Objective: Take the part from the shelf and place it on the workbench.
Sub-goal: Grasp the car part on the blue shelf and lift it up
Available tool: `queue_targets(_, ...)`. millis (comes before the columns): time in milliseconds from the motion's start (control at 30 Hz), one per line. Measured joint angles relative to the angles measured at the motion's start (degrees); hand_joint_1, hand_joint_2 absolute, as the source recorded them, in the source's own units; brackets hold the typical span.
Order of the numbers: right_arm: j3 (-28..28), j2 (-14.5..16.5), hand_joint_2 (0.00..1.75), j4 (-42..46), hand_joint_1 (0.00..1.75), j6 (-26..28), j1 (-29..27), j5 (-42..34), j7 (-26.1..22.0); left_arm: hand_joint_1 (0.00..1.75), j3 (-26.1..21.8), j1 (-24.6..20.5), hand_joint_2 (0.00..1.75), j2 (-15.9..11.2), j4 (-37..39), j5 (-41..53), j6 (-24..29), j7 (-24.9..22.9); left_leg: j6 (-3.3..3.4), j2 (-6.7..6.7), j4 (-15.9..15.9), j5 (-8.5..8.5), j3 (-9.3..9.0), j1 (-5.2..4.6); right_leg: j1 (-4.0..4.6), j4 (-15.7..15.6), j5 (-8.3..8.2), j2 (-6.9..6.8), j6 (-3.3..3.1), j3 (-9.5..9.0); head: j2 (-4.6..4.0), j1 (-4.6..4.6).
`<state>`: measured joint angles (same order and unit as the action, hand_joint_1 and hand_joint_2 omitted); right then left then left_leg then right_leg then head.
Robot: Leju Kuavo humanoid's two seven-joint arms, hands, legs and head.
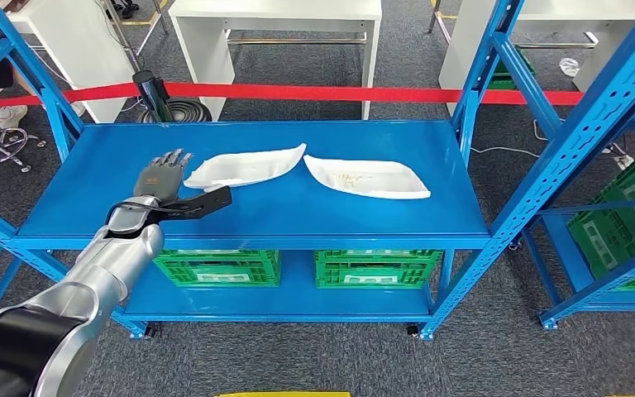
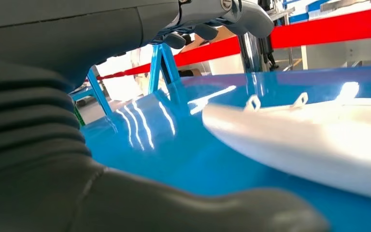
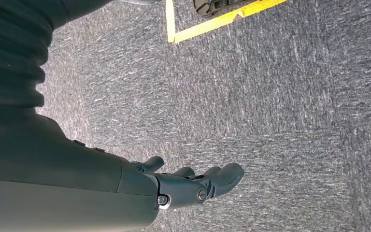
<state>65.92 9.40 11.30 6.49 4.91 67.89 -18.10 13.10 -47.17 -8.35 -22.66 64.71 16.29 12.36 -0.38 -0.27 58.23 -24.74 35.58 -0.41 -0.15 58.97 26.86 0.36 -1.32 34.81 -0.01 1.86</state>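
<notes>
the robot's left hand (image 1: 162,176) hovers low over the blue shelf (image 1: 91,207), fingers spread and holding nothing, thumb (image 1: 207,201) stuck out toward the nearer of two white parts. that near white part (image 1: 244,168) lies flat on the shelf just beyond the fingertips, apart from them as far as the head view tells; a second white part (image 1: 370,177) lies further off on the same side, its tip close to the first part's. in the left wrist view the near white part (image 2: 314,140) sits just ahead of the thumb (image 2: 198,212), with a band of bare shelf between them.

the likely trouble from here: the part is thin, smooth and lies flush on a glossy shelf, so fingers coming in flat may push it along rather than get under its edge, and a shove could send it into the second part. a grip on one end alone looks liable to let the long part tip or slip out.

the silver left arm reaches forward and down, wrist level, palm facing the shelf. the right hand (image 3: 193,186) hangs at the robot's side over grey carpet (image 3: 280,106), fingers loosely apart and holding nothing. green crates (image 1: 215,266) sit on the tier below.
</notes>
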Motion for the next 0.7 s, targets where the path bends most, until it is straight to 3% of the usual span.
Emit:
queue_targets(300, 0.00, 0.00, 1.75, 0.00, 0.00, 0.00, 0.00, 0.00, 0.00, 0.00, -0.32, -0.14, 0.00, -0.08, -0.33, 0.19, 0.04, 0.58, 0.00, 0.00, 0.00, 0.00, 0.00, 0.00, 0.00, 0.00, 0.00, 0.00, 0.00, 0.00, 0.01, 0.00)
queue_targets(567, 0.00, 0.00, 1.75, 0.00, 0.00, -0.04, 0.01, 0.08, -0.14, 0.00, -3.49, 0.54, 0.00, 0.64, -2.02, -1.61, 1.38, 8.76, 0.00, 0.00, 0.00, 0.00, 0.00, 0.00, -0.01, 0.00, 0.00, 0.00, 0.00, 0.00, 0.01, 0.00)
queue_targets(700, 0.00, 0.00, 1.75, 0.00, 0.00, -0.05, 0.02, 0.16, -0.04, 0.00, -4.08, 0.96, 0.00, 1.75, -2.19, -1.03, -2.61, 10.46, 0.00, -0.02, 0.00, 0.00, 0.00, 0.00, -0.01, -0.01, 0.00, 0.00, 0.00, 0.00, 0.01, 0.00)
